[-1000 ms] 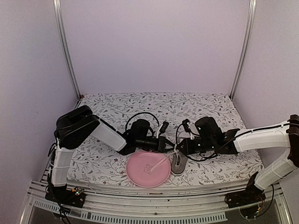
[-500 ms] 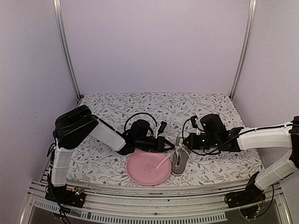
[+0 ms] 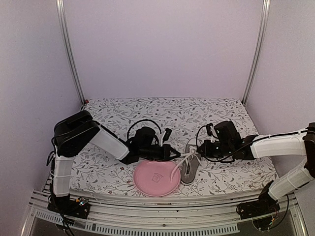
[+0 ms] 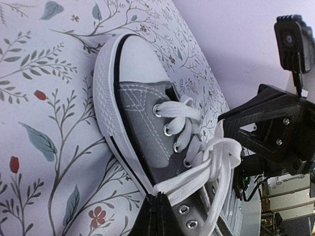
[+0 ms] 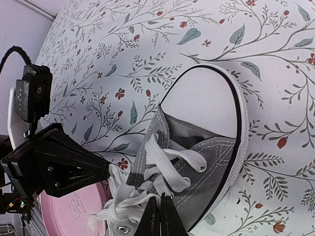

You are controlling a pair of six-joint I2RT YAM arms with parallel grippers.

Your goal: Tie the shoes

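Note:
The small grey sneaker [image 3: 188,169] with white toe cap lies on the floral cloth, right of the pink plate. It shows in the left wrist view [image 4: 142,123] and the right wrist view [image 5: 211,147]. My left gripper [image 3: 173,153] is left of the shoe, shut on a flat white lace strand [image 4: 197,174]. My right gripper [image 3: 199,149] is on the shoe's right, shut on another lace strand [image 5: 123,206]. The strands cross in a knot [image 4: 224,150] over the upper eyelets. Both strands run taut from the knot to the jaws.
A pink plate [image 3: 156,178] sits near the table's front edge, touching the shoe's left side; it also shows in the right wrist view [image 5: 74,211]. Black cables loop above both wrists. Metal frame posts [image 3: 69,54] stand at the back corners.
The two grippers have drawn apart, left going left and right going right. The lace that hung loose over the plate still hangs over it.

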